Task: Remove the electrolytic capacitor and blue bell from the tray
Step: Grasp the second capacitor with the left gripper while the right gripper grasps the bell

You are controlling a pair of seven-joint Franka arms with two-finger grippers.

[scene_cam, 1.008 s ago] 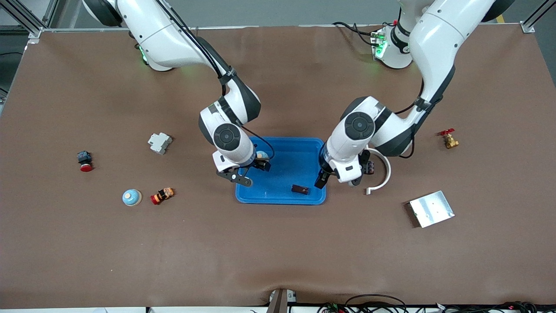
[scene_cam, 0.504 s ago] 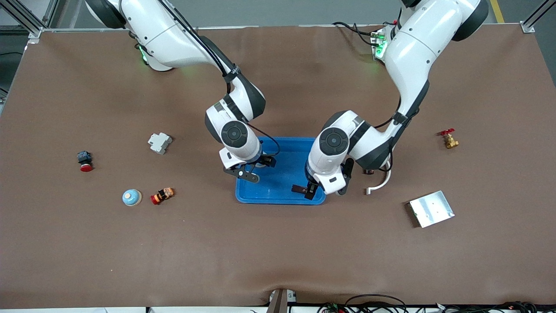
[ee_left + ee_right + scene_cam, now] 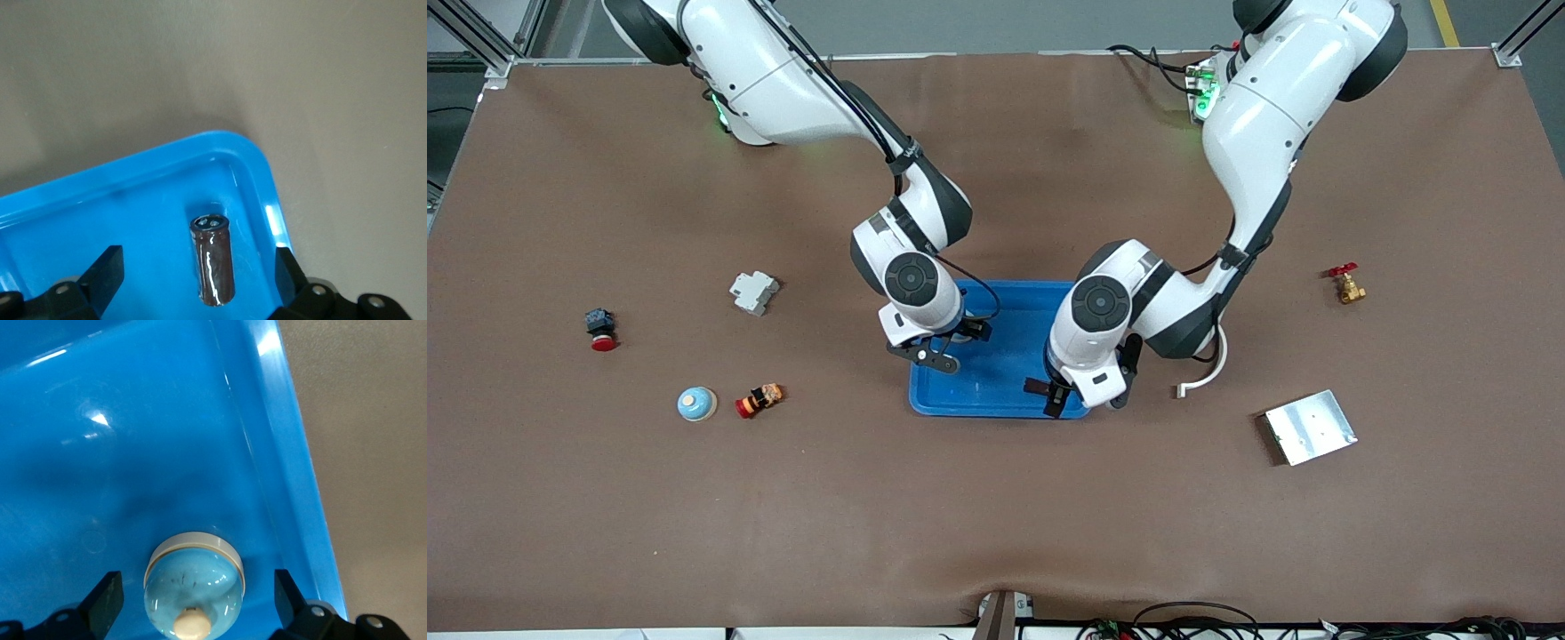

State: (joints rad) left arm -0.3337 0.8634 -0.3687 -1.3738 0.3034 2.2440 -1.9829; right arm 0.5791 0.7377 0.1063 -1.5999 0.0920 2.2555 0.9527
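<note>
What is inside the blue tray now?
The blue tray holds a capacitor lying between the open left gripper fingers, and a bell between the open right gripper fingers. The arms cover other tray areas.

Brown-covered table (image 3: 996, 516), grey floor, aluminium frame posts (image 3: 480, 40)

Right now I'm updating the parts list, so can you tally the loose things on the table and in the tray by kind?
Bells: 2, one in the tray, one on the table
Capacitor: 1
Push buttons: 2
Breaker: 1
Valve: 1
Metal plate: 1
White clip: 1
Blue tray: 1
Small dark object: 1
Total: 11
</note>
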